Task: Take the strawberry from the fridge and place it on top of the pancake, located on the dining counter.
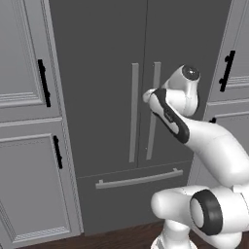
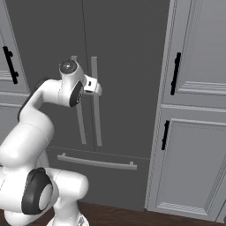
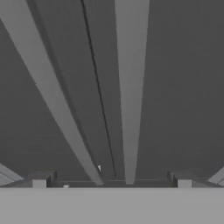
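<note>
Fridge point(image 1: 107, 73) filling frame centre, both doors shut; heavy, rigid, likely stiff to swing. Best taken by right bar handle point(image 1: 153, 112), slim and smooth. Gripper point(image 3: 111, 181) spread wide just before handles. Strawberry presumably inside

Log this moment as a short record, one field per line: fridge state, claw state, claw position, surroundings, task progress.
fridge state: fridge has both doors shut, bottom drawer shut
claw state: claw open, holding nothing
claw position: raised in front of the two vertical door handles, close to them; contact cannot be told
surroundings: light grey cabinets with black handles on both sides
task progress: fridge not yet opened
</note>
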Controlling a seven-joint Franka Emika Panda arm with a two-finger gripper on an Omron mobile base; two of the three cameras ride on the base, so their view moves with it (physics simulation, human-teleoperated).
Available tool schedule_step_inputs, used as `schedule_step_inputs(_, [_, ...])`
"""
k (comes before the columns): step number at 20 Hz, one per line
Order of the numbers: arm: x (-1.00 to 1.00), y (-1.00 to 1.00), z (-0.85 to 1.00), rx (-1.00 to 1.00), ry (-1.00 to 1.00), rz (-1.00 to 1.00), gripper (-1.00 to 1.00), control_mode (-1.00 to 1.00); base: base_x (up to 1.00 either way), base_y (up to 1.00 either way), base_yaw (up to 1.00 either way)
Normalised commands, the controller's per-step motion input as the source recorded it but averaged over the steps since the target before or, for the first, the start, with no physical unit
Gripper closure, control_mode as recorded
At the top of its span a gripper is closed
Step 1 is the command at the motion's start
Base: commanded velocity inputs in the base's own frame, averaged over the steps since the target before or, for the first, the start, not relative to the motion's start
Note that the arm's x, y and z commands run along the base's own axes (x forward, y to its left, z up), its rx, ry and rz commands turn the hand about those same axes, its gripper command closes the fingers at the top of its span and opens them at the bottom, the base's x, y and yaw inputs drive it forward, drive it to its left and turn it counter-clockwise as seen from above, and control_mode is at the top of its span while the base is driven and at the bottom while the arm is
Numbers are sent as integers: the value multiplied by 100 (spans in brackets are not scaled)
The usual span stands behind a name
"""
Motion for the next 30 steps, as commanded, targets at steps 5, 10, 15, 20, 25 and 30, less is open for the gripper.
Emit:
schedule_step_inputs(5, [42, -10, 2, 0, -2, -14, -100, -100, 0, 0, 0])
schedule_step_inputs(10, [39, -10, 0, 0, -2, -7, -100, -100, 0, 0, 0])
schedule_step_inputs(15, [25, -11, 2, 0, 0, 0, -100, -100, 0, 0, 0])
schedule_step_inputs(20, [31, 0, 0, 0, -3, 5, -100, -100, 0, 0, 0])
schedule_step_inputs(25, [33, -3, -1, 0, -4, 10, -100, -100, 0, 0, 0])
schedule_step_inputs(30, [29, -7, 0, 0, 0, 5, -100, -100, 0, 0, 0])
